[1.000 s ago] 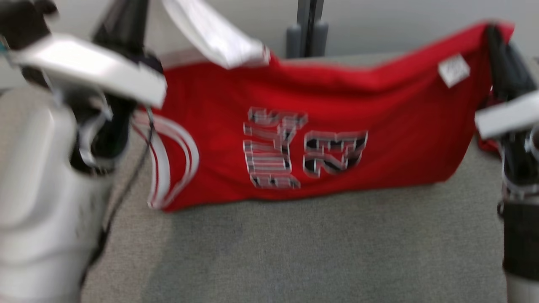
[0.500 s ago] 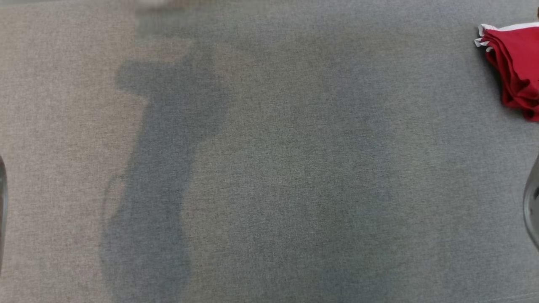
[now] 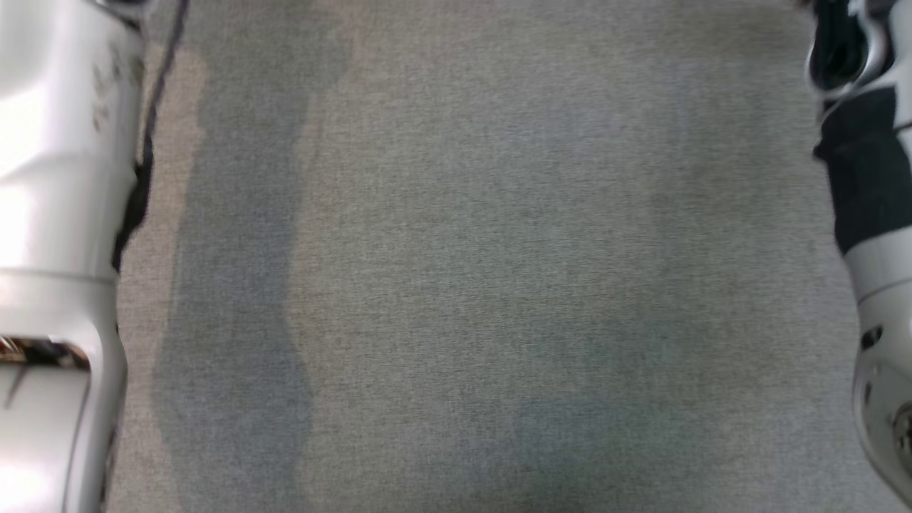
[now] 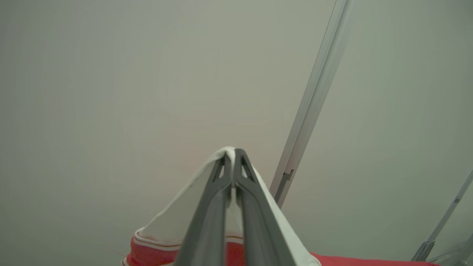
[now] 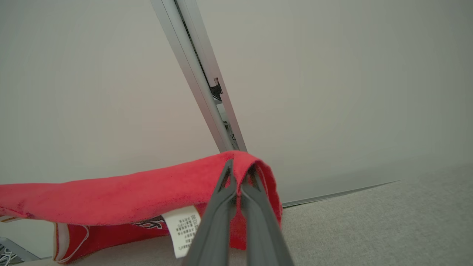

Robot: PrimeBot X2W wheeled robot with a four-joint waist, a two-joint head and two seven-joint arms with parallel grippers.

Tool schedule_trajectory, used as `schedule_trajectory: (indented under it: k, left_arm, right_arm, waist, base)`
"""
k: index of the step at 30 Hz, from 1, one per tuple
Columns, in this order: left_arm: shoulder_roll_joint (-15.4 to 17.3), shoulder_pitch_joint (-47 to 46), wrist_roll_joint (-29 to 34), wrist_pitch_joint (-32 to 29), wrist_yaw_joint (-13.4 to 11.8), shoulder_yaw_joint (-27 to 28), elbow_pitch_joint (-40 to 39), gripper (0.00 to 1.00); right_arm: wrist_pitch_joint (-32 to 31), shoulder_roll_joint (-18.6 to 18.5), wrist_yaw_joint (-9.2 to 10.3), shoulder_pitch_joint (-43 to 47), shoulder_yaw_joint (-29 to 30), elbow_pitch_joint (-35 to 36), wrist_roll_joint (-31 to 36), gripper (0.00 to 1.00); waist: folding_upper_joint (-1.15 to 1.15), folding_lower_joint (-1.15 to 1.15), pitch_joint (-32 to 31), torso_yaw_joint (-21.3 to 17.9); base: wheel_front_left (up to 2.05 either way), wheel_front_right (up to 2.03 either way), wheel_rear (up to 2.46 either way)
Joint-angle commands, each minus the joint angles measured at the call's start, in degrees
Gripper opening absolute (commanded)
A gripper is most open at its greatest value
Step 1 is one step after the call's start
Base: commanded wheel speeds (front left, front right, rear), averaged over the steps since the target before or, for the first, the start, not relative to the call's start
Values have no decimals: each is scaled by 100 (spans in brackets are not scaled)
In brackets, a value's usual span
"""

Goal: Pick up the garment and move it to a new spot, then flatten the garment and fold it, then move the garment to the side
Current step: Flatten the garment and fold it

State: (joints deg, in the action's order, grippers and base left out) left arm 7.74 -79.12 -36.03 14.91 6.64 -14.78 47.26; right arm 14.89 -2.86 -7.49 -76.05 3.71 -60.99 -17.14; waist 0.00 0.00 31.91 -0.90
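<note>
Left hand (image 4: 233, 153) pinching garment (image 4: 173, 221) white sleeve; right hand (image 5: 241, 166) pinching its red hem.

A grey woven fabric surface (image 3: 499, 249) spreads across the head view, with a soft darker shadow (image 3: 235, 285) running down its left side. In the right wrist view this fabric meets a plain pale wall (image 5: 351, 74) along a thin dark seam (image 5: 340, 192). An aluminium rail (image 5: 199, 81) slants across the wall and carries a small bracket. The left wrist view shows a thinner metal strut (image 4: 443, 218) at its lower right corner. The light is even and diffuse.
</note>
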Motion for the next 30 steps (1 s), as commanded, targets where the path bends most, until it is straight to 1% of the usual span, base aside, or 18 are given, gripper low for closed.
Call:
schedule_trajectory:
  k: [1, 6, 13, 15, 19, 23, 27, 30]
  left_arm:
    - [46, 119, -16, 35, 43, 12, -133, 0]
    - [231, 953, -169, 32, 84, -33, -807, 0]
    - [590, 2457, -582, -12, 80, 98, -2361, 0]
    - [659, 2998, -641, -42, -28, 123, -2877, 0]
    - [721, 4295, -687, -23, -352, 200, -3858, 0]
    - [607, 5630, -673, -9, -660, 165, -4649, 0]
    - [417, 6813, -629, 14, -910, 70, -5101, 0]
    - [326, 7474, -524, 20, -1017, -58, -5225, 0]
  right_arm:
    - [36, -25, -2, 116, -53, 77, -83, 0]
    - [33, -49, -1, 716, -570, 480, -665, 0]
    - [34, -326, -2, 1703, -1164, 1388, -1508, 0]
    - [34, -418, -1, 2036, -1223, 1650, -1671, 0]
    - [34, -493, -1, 2780, -1241, 2199, -1821, 0]
    - [35, -506, -1, 3630, -1180, 2717, -1789, 0]
    - [35, -453, -1, 4481, -894, 3187, -1845, 0]
    - [35, -371, -1, 5100, -655, 3488, -1858, 0]
  waist:
    - [0, 0, 77, 69]
    - [0, 0, 56, 72]
    - [0, 0, -241, -11]
    - [0, 0, -367, -12]
    - [0, 0, -671, 13]
    - [0, 0, -1008, 105]
    - [0, 0, -1387, 231]
    - [0, 0, -1692, 311]
  base:
    - [0, 0, 0]
    - [0, 0, 0]
    - [0, 0, 0]
    - [0, 0, 0]
    - [0, 0, 0]
    - [0, 0, 0]
    - [0, 0, 0]
    - [0, 0, 0]
